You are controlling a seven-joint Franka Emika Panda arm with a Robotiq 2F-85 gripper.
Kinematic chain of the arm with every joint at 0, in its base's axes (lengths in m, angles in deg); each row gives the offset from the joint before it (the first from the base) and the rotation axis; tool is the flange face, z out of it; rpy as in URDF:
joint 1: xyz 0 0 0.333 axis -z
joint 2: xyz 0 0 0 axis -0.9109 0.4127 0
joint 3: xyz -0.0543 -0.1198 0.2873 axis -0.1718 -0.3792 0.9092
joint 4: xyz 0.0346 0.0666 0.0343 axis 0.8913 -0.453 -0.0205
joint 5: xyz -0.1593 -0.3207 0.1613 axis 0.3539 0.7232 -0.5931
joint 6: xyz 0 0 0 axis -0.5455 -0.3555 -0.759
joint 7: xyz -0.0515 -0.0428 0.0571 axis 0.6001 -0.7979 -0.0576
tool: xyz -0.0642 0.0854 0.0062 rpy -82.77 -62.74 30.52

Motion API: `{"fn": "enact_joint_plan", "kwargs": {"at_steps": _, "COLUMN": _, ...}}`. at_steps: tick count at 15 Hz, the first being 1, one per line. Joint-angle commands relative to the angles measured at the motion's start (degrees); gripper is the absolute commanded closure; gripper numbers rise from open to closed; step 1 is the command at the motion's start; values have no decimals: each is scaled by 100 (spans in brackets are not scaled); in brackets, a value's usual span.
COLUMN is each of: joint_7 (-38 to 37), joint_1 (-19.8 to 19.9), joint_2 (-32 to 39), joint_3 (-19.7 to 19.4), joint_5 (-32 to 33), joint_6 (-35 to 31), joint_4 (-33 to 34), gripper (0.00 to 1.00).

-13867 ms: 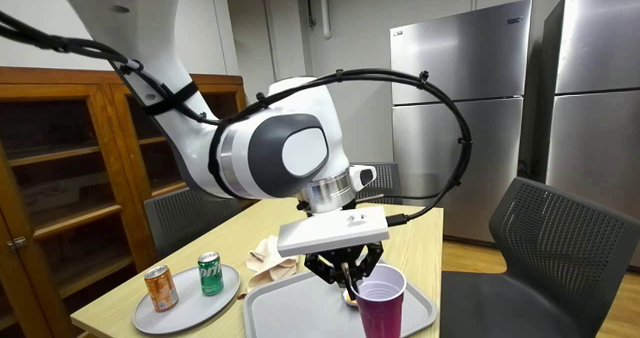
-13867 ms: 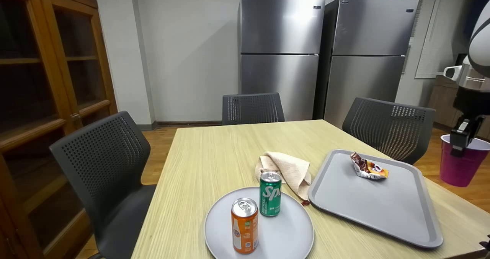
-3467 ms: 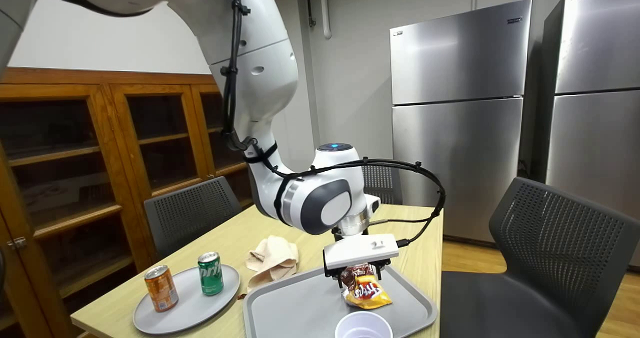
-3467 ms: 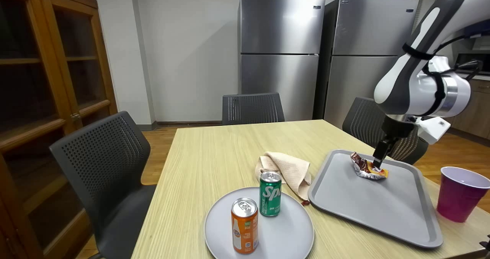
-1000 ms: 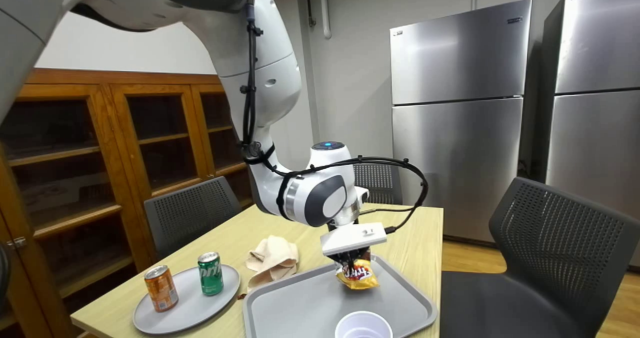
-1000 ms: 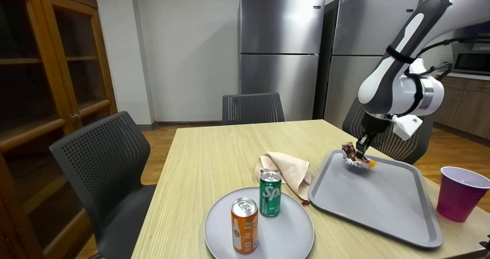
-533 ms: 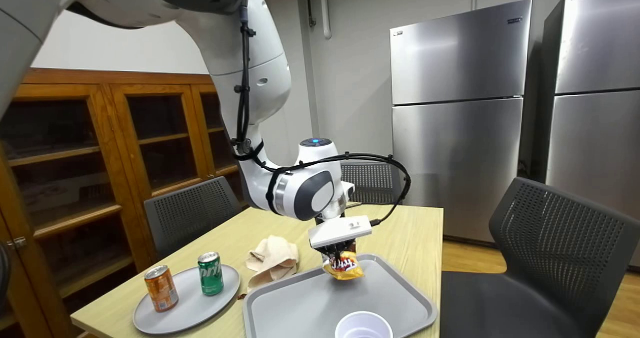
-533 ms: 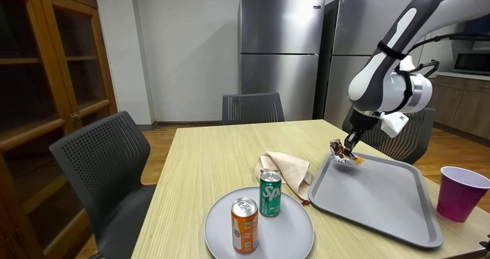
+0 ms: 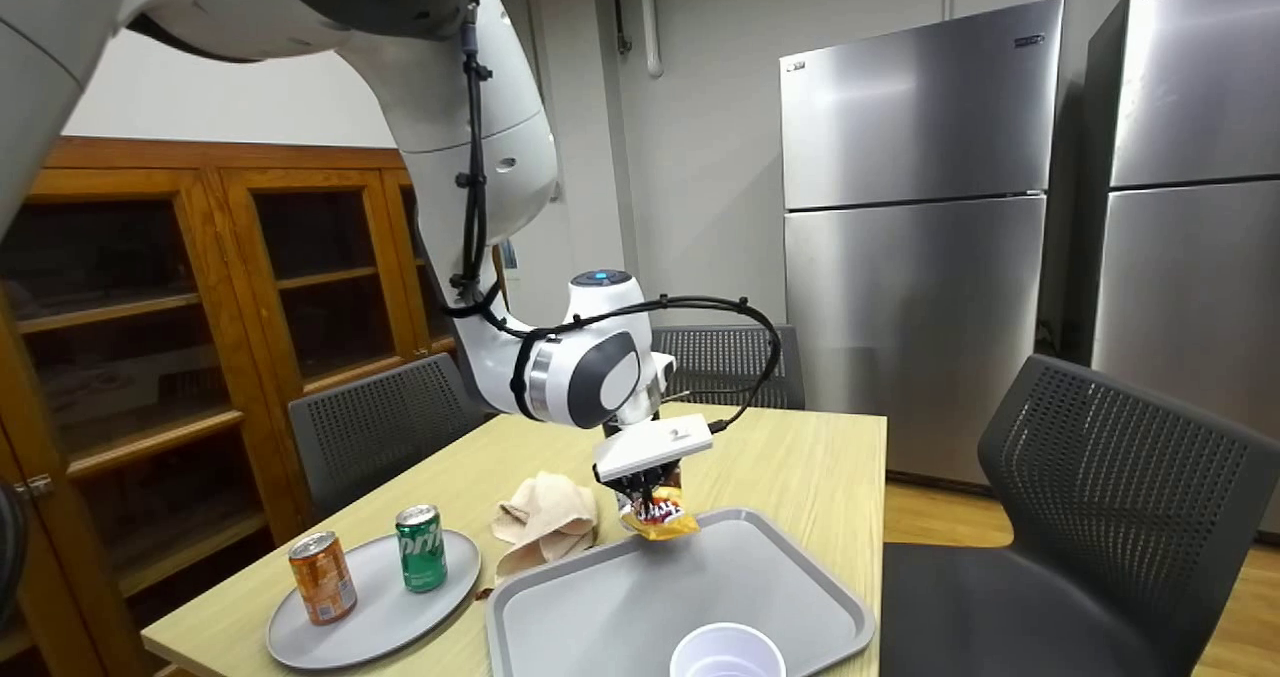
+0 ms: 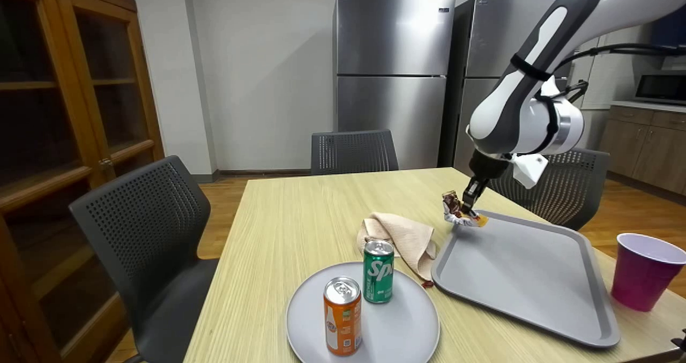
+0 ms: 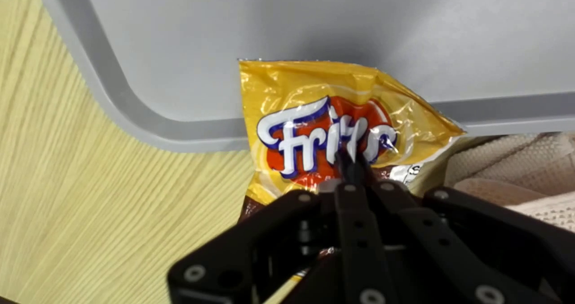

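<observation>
- Centrally, the gripper (image 11: 351,162) was clenched on the Fritos bag (image 11: 323,120), which hung below it;
- below the gripper, an edge of the gray tray (image 10: 536,277) ran beneath the bag;
- near the gripper lay the cloth (image 10: 404,235);
- farther from the gripper stood the purple cup (image 10: 643,277) and, on the plate (image 10: 399,331), the green can (image 10: 378,277) and orange can (image 10: 342,323).

Arm (image 9: 515,187) reaches in from the upper left in an exterior view, angled steeply down to a bent wrist (image 9: 600,382) with a blue light (image 9: 602,277) lit on its top. Gripper (image 11: 352,165) points downward, tilted off vertical. In the wrist view its black fingers (image 11: 352,200) lie side by side, tips together in a pinch.
</observation>
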Motion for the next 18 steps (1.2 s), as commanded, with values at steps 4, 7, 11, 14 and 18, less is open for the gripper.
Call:
{"fn": "enact_joint_plan", "kwargs": {"at_steps": 4, "joint_7": -450, "joint_1": -491, "joint_2": 72, "joint_3": -132, "joint_5": 321, "joint_6": -13, "joint_4": 248, "gripper": 100}}
{"fn": "enact_joint_plan", "kwargs": {"at_steps": 7, "joint_7": -658, "joint_1": -723, "joint_2": 211, "joint_3": -270, "joint_5": 435, "joint_6": -36, "joint_4": 423, "gripper": 100}}
{"fn": "enact_joint_plan", "kwargs": {"at_steps": 11, "joint_7": -799, "joint_1": -772, "joint_2": 446, "joint_3": -220, "joint_5": 502, "joint_6": -141, "joint_4": 627, "gripper": 100}}
{"fn": "enact_joint_plan", "kwargs": {"at_steps": 14, "joint_7": -864, "joint_1": -806, "joint_2": 612, "joint_3": -244, "joint_5": 572, "joint_6": -136, "joint_4": 777, "gripper": 100}}
{"fn": "enact_joint_plan", "kwargs": {"at_steps": 18, "joint_7": -898, "joint_1": -776, "joint_2": 780, "joint_3": -215, "joint_5": 638, "joint_6": -109, "joint_4": 937, "gripper": 100}}
